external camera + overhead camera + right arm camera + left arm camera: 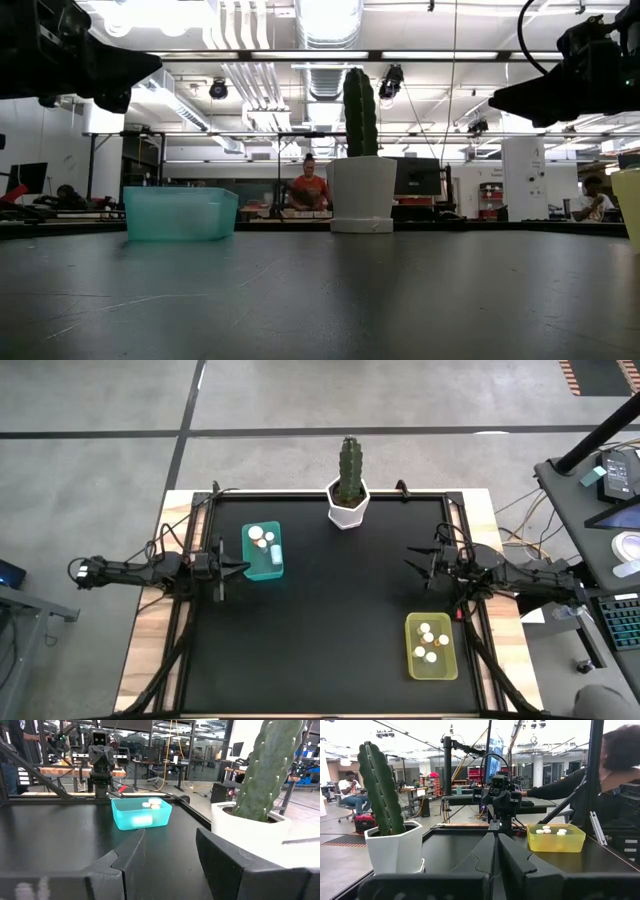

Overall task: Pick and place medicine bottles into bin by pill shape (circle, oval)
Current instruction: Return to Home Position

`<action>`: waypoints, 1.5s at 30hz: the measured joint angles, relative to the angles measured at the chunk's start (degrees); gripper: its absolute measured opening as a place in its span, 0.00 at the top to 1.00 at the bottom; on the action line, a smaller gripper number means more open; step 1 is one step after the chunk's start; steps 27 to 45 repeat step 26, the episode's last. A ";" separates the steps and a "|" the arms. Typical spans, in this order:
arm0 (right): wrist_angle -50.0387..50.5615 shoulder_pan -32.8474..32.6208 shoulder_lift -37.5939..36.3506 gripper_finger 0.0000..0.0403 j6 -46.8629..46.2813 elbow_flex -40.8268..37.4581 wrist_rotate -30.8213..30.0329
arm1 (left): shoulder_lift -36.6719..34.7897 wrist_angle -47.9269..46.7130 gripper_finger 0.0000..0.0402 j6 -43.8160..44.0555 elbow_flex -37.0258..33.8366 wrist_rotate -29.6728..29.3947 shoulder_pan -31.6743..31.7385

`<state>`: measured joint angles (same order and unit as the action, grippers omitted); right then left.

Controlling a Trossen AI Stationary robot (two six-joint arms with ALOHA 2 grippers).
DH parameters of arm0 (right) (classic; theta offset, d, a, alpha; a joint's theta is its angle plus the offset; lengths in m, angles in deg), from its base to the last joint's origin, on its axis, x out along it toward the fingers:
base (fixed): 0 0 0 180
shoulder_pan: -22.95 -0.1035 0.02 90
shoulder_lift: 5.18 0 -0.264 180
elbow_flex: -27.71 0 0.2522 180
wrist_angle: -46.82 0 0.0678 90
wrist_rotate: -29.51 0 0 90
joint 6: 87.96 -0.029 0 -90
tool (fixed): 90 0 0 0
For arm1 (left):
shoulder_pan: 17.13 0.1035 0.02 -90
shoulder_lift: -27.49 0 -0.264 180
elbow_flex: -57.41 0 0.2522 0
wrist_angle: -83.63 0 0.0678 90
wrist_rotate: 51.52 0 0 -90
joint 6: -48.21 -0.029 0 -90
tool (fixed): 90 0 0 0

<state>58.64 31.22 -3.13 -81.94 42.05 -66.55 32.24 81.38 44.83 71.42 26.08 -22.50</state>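
Note:
Four white-capped medicine bottles (264, 542) lie in a teal bin (263, 564) at the table's left. Several more bottles (430, 643) lie in a yellow bin (432, 670) at the near right. My left gripper (243, 568) hovers shut just beside the teal bin's near left corner, pointing level toward the table's right. My right gripper (408, 559) hovers open at the right side, above the table and far of the yellow bin, pointing left. In the right wrist view nothing stands between its fingers (170, 832). The left wrist view shows the left fingers closed together (496, 836).
A white hexagonal pot with a tall green cactus (348, 498) stands at the middle of the far edge. The black table surface (330, 620) lies bare between the two bins. A person's arm (560, 782) shows beyond the table's right side.

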 joint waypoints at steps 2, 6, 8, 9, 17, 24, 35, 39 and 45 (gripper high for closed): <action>0.00 0.01 0.00 0.58 0.00 0.00 0.00 | 0.00 0.00 0.99 0.00 0.00 0.01 0.00; 0.00 0.00 0.02 0.58 0.00 0.00 0.01 | 0.05 0.00 0.99 0.00 0.00 0.01 0.00; 0.00 0.00 0.00 0.58 0.00 0.00 0.00 | 0.05 0.00 0.99 0.00 0.00 0.00 0.00; 0.00 0.00 0.00 0.58 0.00 0.00 -0.01 | 0.05 0.01 0.99 0.00 0.00 0.00 0.00; -0.02 0.00 0.00 0.58 0.00 0.00 -0.01 | 0.09 0.00 0.99 0.00 0.00 0.00 0.00; -0.02 0.00 0.02 0.58 0.00 0.00 -0.01 | 0.09 0.00 0.99 0.00 0.00 0.00 0.00; -0.02 0.00 0.02 0.58 0.00 0.00 -0.01 | 0.09 0.00 0.99 0.00 0.00 0.01 0.00; -0.02 0.00 0.02 0.58 0.00 0.00 -0.01 | 0.09 0.00 0.99 0.00 0.00 0.01 0.00; -0.02 0.00 0.02 0.58 0.00 0.00 -0.01 | 0.09 0.00 0.99 0.00 0.00 0.01 0.00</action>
